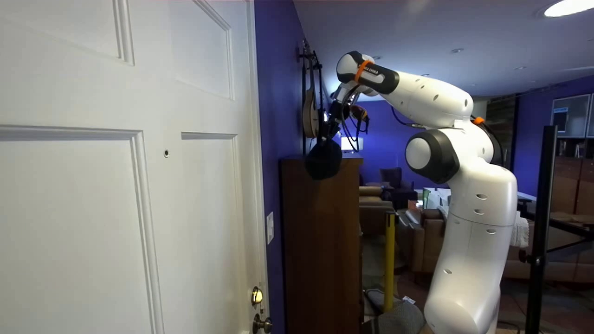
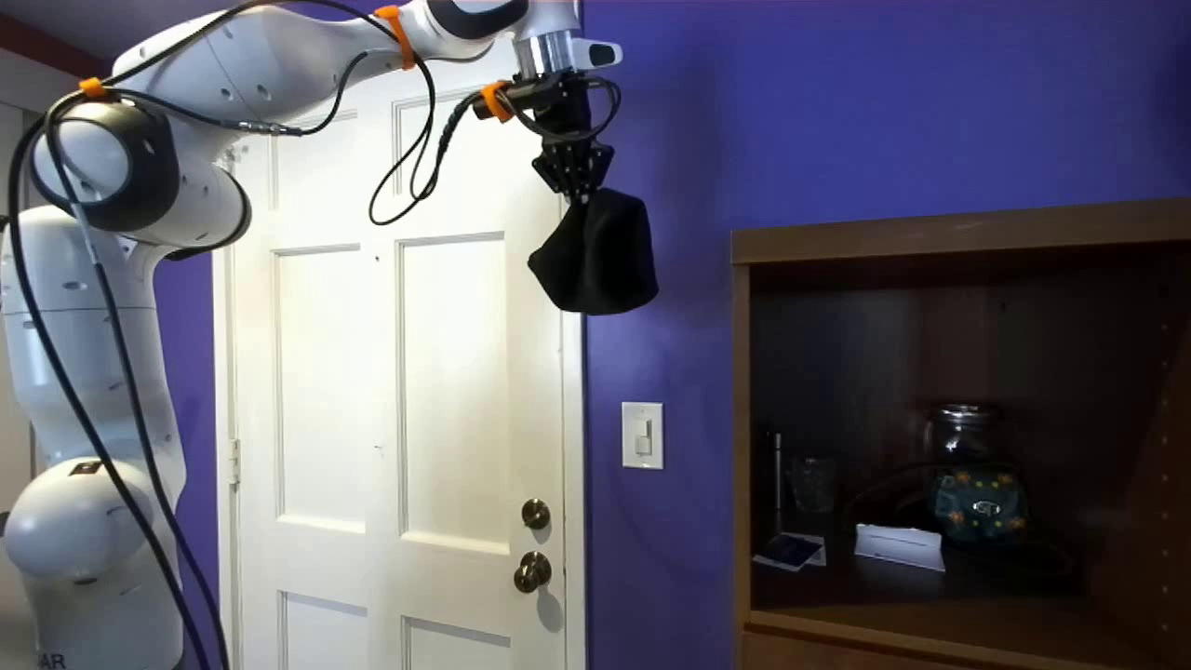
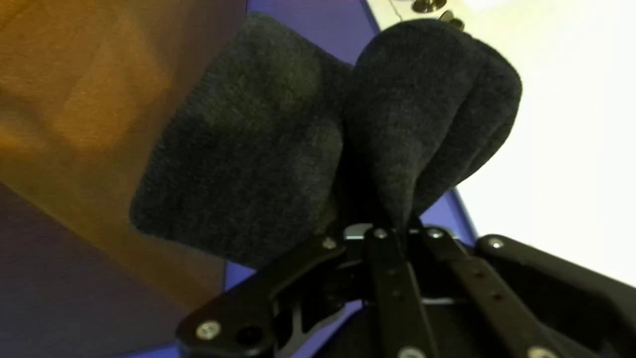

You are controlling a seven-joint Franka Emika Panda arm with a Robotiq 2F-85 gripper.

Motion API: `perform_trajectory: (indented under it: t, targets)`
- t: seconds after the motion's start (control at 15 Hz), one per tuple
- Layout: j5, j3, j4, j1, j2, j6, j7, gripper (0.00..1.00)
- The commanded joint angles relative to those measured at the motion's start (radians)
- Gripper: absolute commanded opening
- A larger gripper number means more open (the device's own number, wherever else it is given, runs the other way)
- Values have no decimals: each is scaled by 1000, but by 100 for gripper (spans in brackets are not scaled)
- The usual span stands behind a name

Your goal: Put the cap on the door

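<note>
Jaws of our black gripper [image 2: 579, 194] clench a soft black cloth cap [image 2: 605, 259], upper centre: the carry, we judge, next reaching toward the white panelled door [image 2: 383, 400], left.

Home living room, white panelled door [image 2: 383, 391], dark armchair [image 1: 391, 176], lamp [image 1: 350, 143], hanging stringed instrument [image 1: 310, 116]

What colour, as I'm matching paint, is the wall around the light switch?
Bluish purple; the wall shows best in an exterior view.

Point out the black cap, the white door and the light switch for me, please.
Black cap [image 2: 607, 261], in an exterior view: middle of its hanging fabric.
White door [image 2: 384, 372], in an exterior view: upright strip between panels.
Light switch [image 2: 643, 436], in an exterior view: its small lever.
</note>
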Motion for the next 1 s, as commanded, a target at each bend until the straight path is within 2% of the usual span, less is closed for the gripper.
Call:
perform_trajectory:
  t: [0.0,0.07,0.13,0.27,0.6,0.67,0.93]
  targets:
    - [-76,57,-150,40,-110,-39,-112,2]
    - [-86,70,-180,45,-125,-32,-122,2]
    - [-49,19,-72,58,-47,-43,-74,6]
    - [-66,35,-119,72,-74,-42,-92,6]
    - [-70,35,-147,76,-93,-42,-102,6]
    - [-71,35,-149,76,-94,-42,-102,2]
    - [-104,59,-174,129,-121,-116,-225,2]
